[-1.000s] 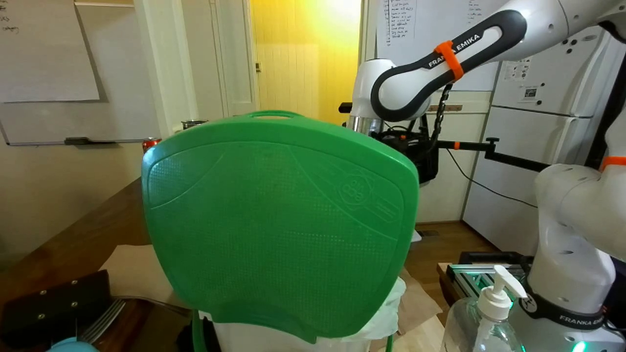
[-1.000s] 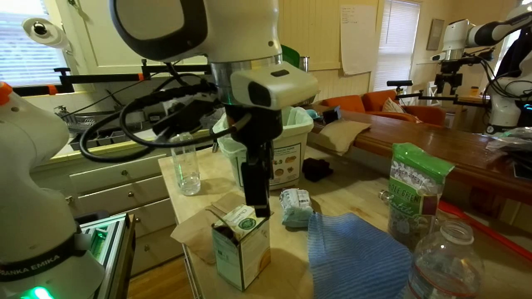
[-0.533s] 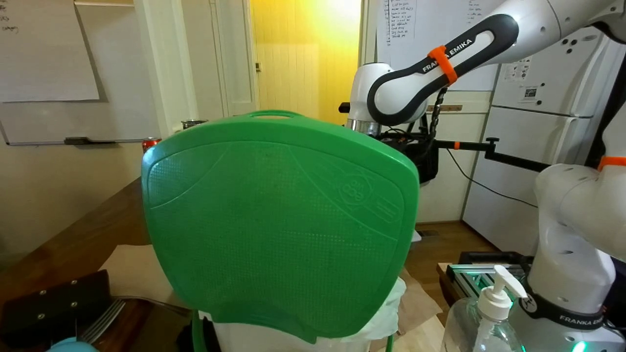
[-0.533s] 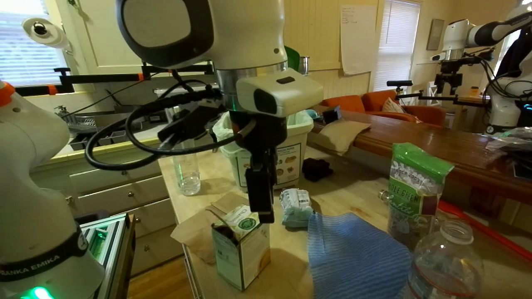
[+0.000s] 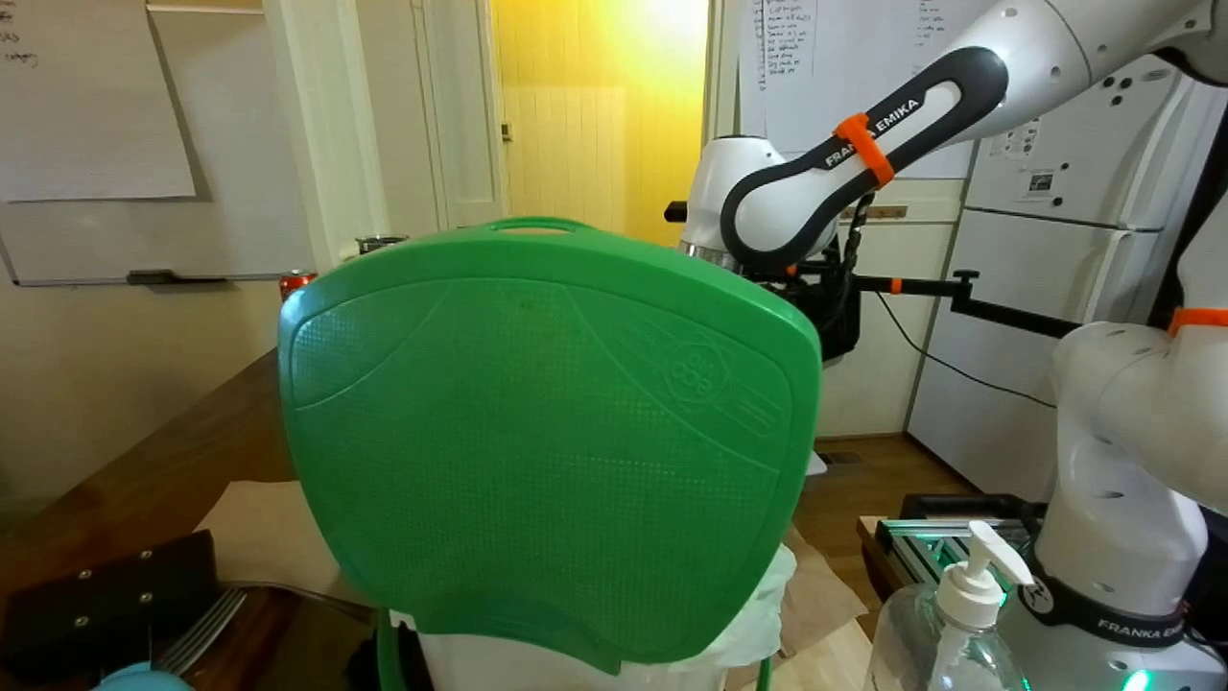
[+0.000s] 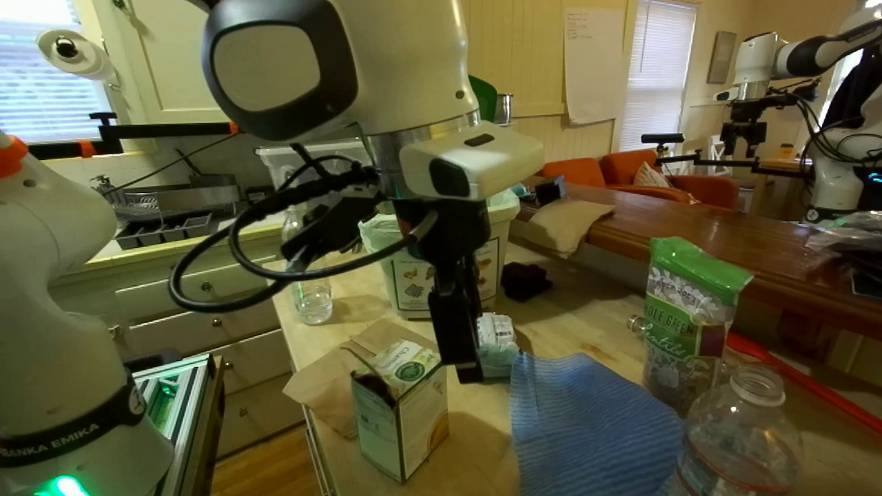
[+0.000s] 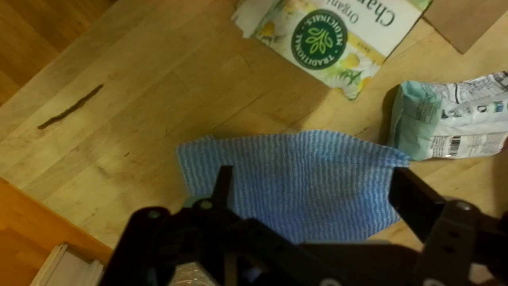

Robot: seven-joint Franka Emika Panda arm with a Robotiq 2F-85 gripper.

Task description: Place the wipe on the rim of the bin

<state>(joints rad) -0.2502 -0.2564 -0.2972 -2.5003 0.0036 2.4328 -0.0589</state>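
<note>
While the blue wipe (image 6: 592,420) lies on the worktop (image 6: 475,444), apart from the bin (image 6: 412,286), our gripper (image 7: 312,171) hangs, jaws spread; we judge this the reach, with lowering and pinching next.

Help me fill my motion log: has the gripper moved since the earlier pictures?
Yes: in an exterior view, the gripper has shifted right and down in the picture, measured against the unmoved small carton.
</note>
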